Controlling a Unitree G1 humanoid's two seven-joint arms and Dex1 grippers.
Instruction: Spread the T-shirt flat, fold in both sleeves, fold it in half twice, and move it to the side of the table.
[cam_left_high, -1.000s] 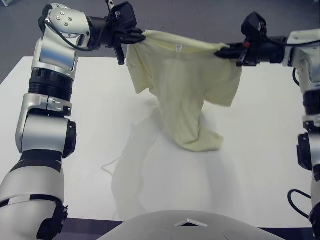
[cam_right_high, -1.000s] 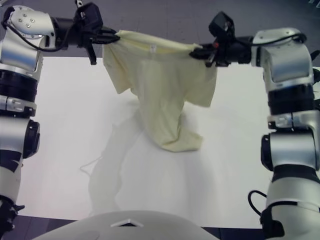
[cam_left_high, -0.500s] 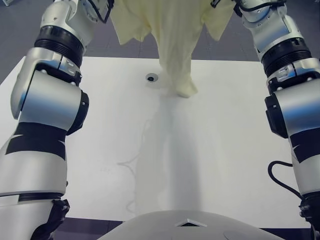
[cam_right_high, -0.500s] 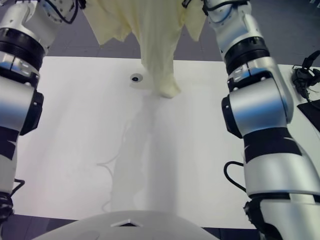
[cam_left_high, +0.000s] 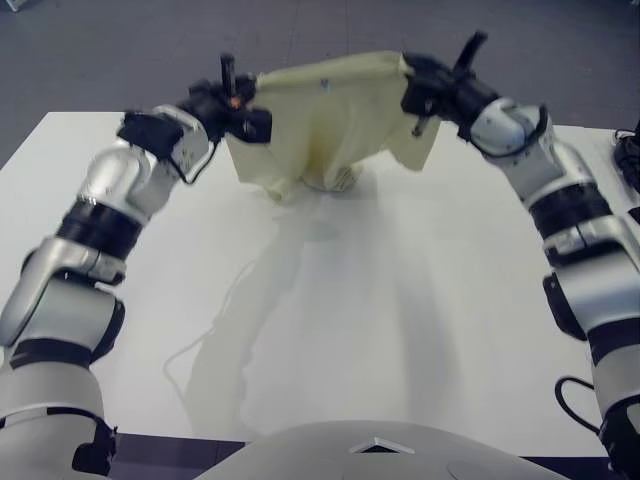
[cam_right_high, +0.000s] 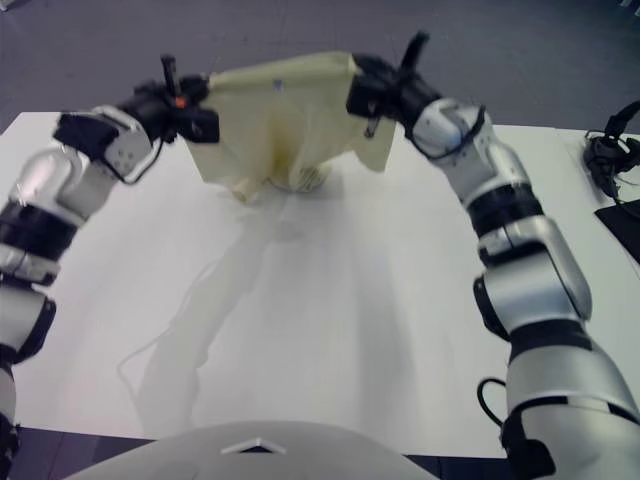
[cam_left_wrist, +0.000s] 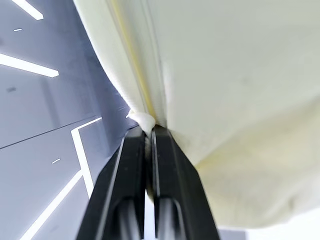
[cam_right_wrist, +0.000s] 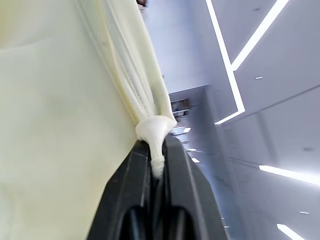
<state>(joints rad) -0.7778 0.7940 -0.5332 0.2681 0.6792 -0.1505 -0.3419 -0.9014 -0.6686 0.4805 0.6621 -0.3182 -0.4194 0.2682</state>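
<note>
Both arms have swung down and forward from overhead. The left gripper (cam_left_wrist: 149, 129) and right gripper (cam_right_wrist: 157, 142) each clamp a shoulder of the T-shirt (cam_left_high: 325, 120), stretched above the table's (cam_left_high: 400, 300) far edge, its lower part bunched on the table.

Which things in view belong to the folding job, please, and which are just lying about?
Job: pale yellow cloth T-shirt, pinched at its shoulders by the left claw and right claw; white flat table under it.
Lying about: black tangled cable and black flat object at the table's right edge.
</note>
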